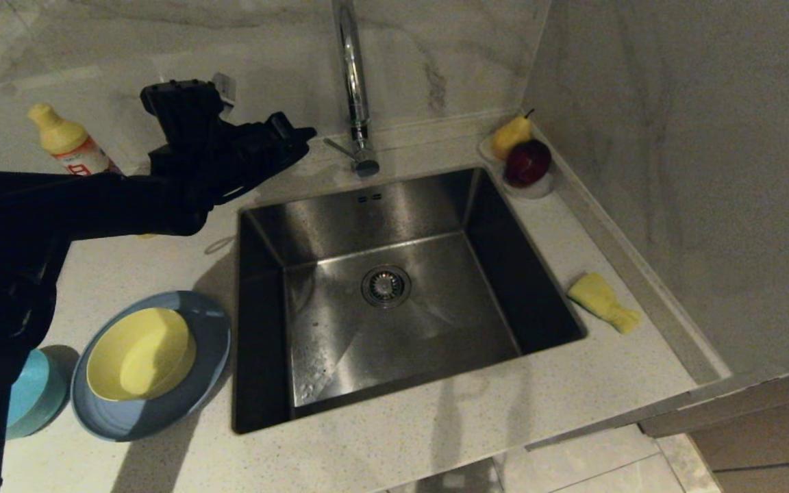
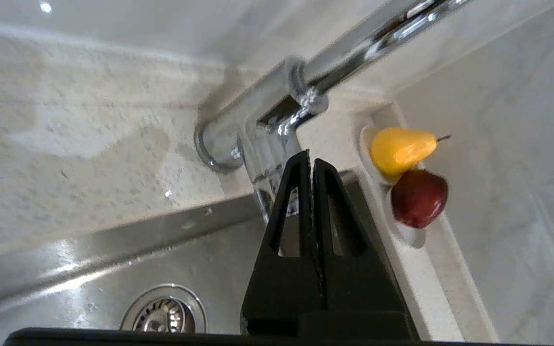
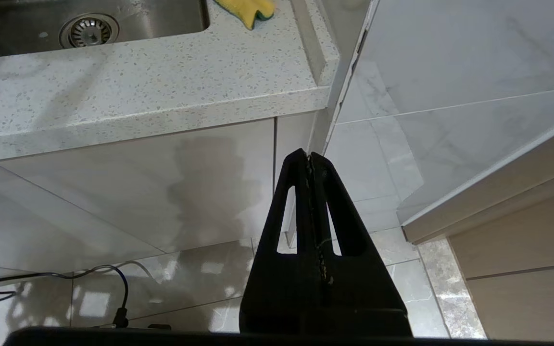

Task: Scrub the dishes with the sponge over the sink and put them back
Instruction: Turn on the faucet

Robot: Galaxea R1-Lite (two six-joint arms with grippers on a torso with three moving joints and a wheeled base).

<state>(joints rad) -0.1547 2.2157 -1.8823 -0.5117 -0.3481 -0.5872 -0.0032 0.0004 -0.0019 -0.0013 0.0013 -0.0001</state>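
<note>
Left end effector (image 1: pixel 302 133) pressed together, empty, raised near tap base (image 1: pixel 365 164), well apart from sponge (image 1: pixel 603 302). Sponge lies across sink (image 1: pixel 394 287) on right-hand worktop (image 1: pixel 600 383), long axis diagonal. Right end effector (image 3: pixel 309 158) (together, parked below worktop edge) likely nearer. Dishes (image 1: pixel 151 363) on left worktop.

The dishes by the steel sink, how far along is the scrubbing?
Nothing looks done. The yellow bowl sits in the blue-grey plate, teal bowl beside; the yellow sponge lies across the stainless sink. In hand: the left gripper, fingers shut and empty, near the chrome tap. All scrubbing remains.
</note>
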